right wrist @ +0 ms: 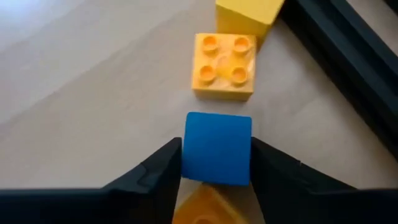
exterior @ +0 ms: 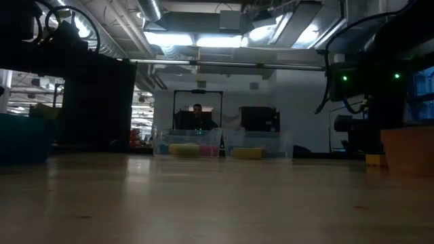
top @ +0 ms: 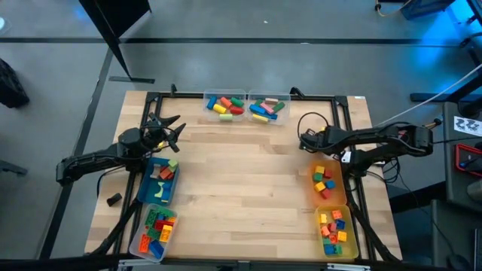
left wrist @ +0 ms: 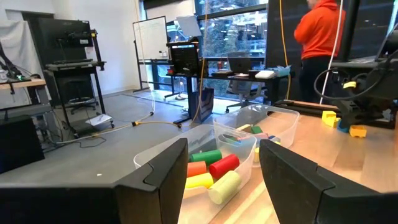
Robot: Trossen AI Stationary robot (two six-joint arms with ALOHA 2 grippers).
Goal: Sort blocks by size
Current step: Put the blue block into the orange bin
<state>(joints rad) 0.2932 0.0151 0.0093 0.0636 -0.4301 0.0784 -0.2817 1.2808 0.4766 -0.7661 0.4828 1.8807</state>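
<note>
From above, the left gripper (top: 172, 128) hovers spread open by the blue bin (top: 148, 190), while the right gripper (top: 307, 141) sits at the table's (top: 241, 181) right edge above the orange bin (top: 338, 181). Sorted blocks (top: 226, 105) fill the two clear bins at the far side. Low view shows those bins distantly. Right wrist: the fingers (right wrist: 155, 174) clamp a blue cube (right wrist: 217, 148) beside a yellow studded brick (right wrist: 224, 65)

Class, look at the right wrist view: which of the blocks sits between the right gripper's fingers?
The blue block, smooth-faced, sits between the right gripper fingers. The yellow four-stud block lies free beyond it.
</note>
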